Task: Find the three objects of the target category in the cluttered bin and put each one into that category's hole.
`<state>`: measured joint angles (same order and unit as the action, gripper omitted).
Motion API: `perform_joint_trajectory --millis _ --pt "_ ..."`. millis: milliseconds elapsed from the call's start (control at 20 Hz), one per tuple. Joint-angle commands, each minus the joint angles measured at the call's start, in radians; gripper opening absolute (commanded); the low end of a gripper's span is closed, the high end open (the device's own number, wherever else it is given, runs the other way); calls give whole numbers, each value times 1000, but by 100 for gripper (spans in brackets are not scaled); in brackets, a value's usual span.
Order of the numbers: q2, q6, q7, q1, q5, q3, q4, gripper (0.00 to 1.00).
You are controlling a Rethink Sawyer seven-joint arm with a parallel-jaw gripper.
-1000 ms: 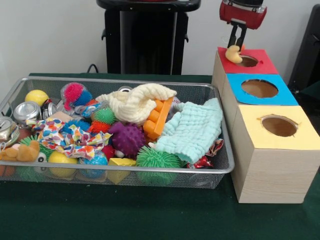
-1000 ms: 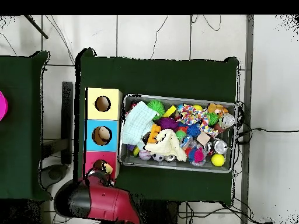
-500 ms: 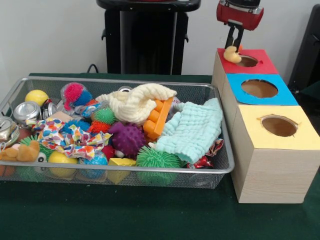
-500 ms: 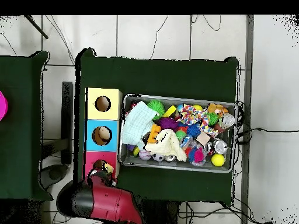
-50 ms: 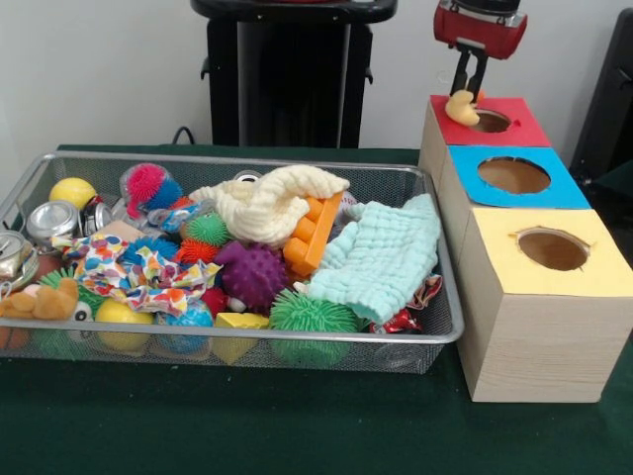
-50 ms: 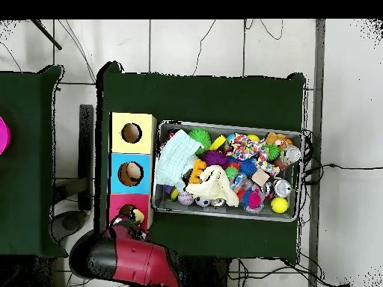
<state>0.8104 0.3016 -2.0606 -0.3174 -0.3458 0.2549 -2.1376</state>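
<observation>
My gripper hangs over the far-left corner of the red box, shut on a small pale yellow plush toy. The toy dangles just left of the red box's round hole. In the overhead view the gripper and the toy sit over the red box beside its hole. Another tan plush animal lies at the wire bin's front left.
A blue box with a hole and a yellow box with a hole stand in a row nearer the camera. The bin holds spiky balls, a mint cloth, a cream knotted rope, cans and an orange brick.
The gripper with the plush toy shifted slightly left, then back right, staying above the red box's corner. Nothing in the bin moved.
</observation>
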Motion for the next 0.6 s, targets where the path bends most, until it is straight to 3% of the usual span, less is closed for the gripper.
perform_joint_trajectory --millis 50,250,600 --pt "-27 2 -247 12 -76 -81 -7 0" --pt "-20 10 -246 -3 -90 -89 3 0" --pt "-31 -35 -205 41 -99 -133 -13 0"
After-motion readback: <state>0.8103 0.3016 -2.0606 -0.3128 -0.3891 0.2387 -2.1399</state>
